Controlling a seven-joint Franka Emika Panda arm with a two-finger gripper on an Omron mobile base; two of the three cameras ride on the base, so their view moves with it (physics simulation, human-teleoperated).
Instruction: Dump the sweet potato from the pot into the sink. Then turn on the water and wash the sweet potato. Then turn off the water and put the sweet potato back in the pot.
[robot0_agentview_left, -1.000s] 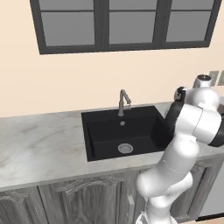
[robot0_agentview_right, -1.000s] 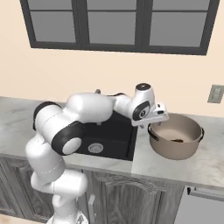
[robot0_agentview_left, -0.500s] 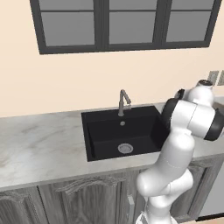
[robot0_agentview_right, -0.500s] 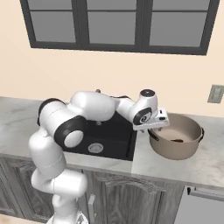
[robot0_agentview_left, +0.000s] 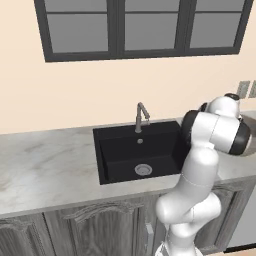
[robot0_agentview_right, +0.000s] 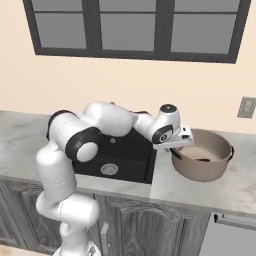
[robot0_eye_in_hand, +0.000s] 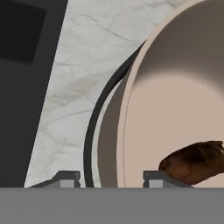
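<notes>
One gripper (robot0_eye_in_hand: 108, 177), fingertips (robot0_eye_in_hand: 66, 177) straddling left rim and dark handle of pot (robot0_eye_in_hand: 175, 100): one tip outside wall, other inside; still open, not clamped on rim yet. Sweet potato (robot0_eye_in_hand: 194, 161) lying on pot floor, just beside inner fingertip, brown-orange, partly cut off by frame edge. Seen from right base: gripper (robot0_agentview_right: 175, 144) at near-left edge of pot (robot0_agentview_right: 202, 162), pot upright on marble counter (robot0_agentview_right: 210, 192) right of sink (robot0_agentview_right: 125, 160), small dark sliver of sweet potato (robot0_agentview_right: 202, 160) visible inside. Sink black, recessed, round silver drain (robot0_agentview_left: 143, 169) in floor, nothing else seen in basin. Grey faucet (robot0_agentview_left: 141, 116) behind basin, spout bent forward, no stream visible. Dark-framed window (robot0_agentview_left: 140, 27) on beige wall above. Wall outlet (robot0_agentview_right: 246, 107) past pot on right.
</notes>
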